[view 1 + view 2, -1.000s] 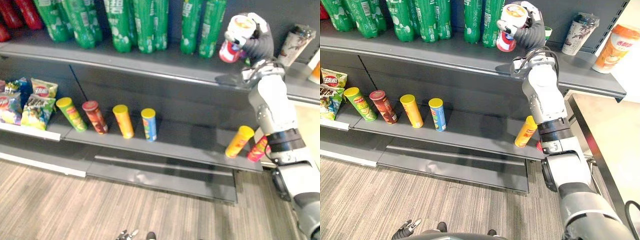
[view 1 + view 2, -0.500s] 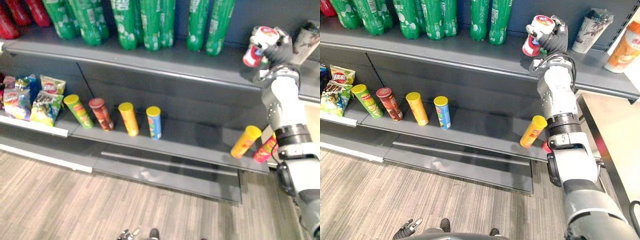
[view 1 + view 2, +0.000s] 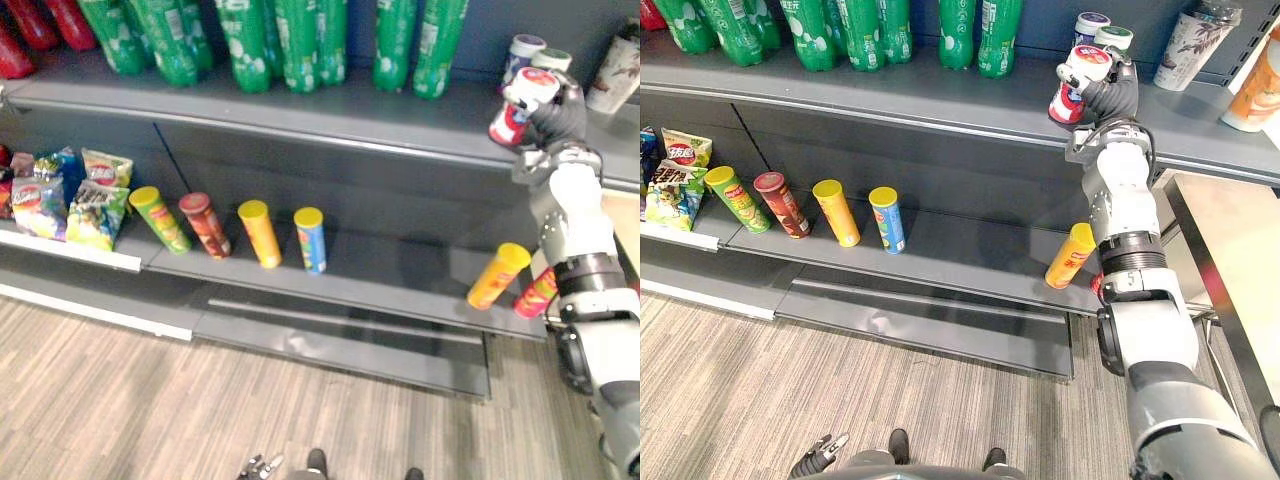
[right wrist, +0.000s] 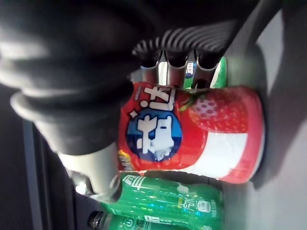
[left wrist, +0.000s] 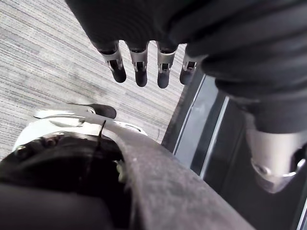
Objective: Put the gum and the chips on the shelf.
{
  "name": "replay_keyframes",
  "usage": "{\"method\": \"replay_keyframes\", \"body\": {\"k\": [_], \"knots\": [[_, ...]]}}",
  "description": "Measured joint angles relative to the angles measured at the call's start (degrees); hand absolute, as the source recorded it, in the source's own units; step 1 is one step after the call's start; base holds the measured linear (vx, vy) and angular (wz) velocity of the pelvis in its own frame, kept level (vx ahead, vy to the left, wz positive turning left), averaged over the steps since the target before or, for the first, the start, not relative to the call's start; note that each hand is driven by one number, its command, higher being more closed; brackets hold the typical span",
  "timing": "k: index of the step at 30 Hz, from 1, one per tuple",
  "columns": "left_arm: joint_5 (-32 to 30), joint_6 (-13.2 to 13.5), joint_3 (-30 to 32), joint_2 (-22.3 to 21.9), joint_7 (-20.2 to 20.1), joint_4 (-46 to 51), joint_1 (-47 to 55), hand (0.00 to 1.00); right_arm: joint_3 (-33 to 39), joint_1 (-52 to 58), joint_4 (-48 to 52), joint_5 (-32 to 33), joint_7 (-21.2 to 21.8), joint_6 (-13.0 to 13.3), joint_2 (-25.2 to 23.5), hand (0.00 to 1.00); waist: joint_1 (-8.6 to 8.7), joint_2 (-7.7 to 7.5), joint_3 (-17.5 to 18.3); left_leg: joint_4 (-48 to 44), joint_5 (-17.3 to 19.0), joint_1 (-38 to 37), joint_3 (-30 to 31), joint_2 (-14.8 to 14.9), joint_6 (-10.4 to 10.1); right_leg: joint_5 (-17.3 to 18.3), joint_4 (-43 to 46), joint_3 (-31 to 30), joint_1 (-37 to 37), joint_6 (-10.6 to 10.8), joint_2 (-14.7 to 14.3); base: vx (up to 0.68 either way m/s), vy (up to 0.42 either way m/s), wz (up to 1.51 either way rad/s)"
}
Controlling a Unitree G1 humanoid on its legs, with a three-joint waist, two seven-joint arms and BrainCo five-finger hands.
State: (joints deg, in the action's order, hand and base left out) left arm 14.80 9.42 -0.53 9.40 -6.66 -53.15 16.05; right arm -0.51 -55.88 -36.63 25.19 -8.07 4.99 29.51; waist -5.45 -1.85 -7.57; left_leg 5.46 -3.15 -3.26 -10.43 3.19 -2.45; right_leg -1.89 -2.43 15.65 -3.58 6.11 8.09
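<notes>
Rightward along the top shelf (image 3: 890,95) the right hand (image 3: 1112,100) has travelled since a second ago, from the green bottles (image 3: 990,30) to just before two small tubs (image 3: 1100,30). Its fingers stay curled round the tilted red gum canister (image 3: 1076,85). The left hand (image 5: 139,28) hangs over the floor (image 5: 48,57), fingers straight.

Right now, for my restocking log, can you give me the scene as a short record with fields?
right hand: shut on the gum tub
gum tub: red and white, tilted, over the upper shelf front edge
left hand: open, hanging low over the floor
upper shelf: green bottles, two small tubs behind the right hand
lower shelf: row of chip cans
</notes>
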Motion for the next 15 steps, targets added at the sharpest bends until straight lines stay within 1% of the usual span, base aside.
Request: {"method": "replay_keyframes", "body": {"k": [2,4,5,15], "knots": [[0.0,0.0,-0.9,0.3,0.0,0.0,0.0,0.00,0.0,0.8,0.2,0.0,0.0,1.2,0.8,1.00,0.22,0.08,-0.1,0.0,0.2,0.0,-0.1,-0.1,-0.2,0.2,0.5,-0.1,0.2,0.1,0.2,0.00,0.005,-0.02],[0.0,0.0,-0.9,0.3,-0.1,0.1,0.0,0.00,0.0,1.4,0.2,-0.1,0.0,1.5,1.7,1.00,0.22,0.05,-0.2,0.0,0.2,0.0,-0.1,-0.1,-0.2,0.2,0.5,-0.2,0.2,0.2,0.2,0.00,0.000,0.00],[0.0,0.0,-0.9,0.3,0.0,0.1,0.0,0.00,0.1,1.5,0.2,-0.1,0.0,1.6,2.0,0.00,0.23,0.07,-0.3,0.1,0.2,0.0,-0.1,-0.1,-0.2,0.4,0.5,-0.2,0.3,0.4,0.2,0.00,0.000,0.00],[0.0,0.0,-1.2,0.5,0.0,0.3,0.0,0.00,0.1,2.3,0.0,-0.4,-0.2,1.6,3.4,0.00,0.23,0.02,-0.3,0.2,0.2,0.0,-0.1,-0.1,-0.2,0.7,0.6,-0.4,0.3,0.3,0.2,0.00,0.000,0.00]]}}
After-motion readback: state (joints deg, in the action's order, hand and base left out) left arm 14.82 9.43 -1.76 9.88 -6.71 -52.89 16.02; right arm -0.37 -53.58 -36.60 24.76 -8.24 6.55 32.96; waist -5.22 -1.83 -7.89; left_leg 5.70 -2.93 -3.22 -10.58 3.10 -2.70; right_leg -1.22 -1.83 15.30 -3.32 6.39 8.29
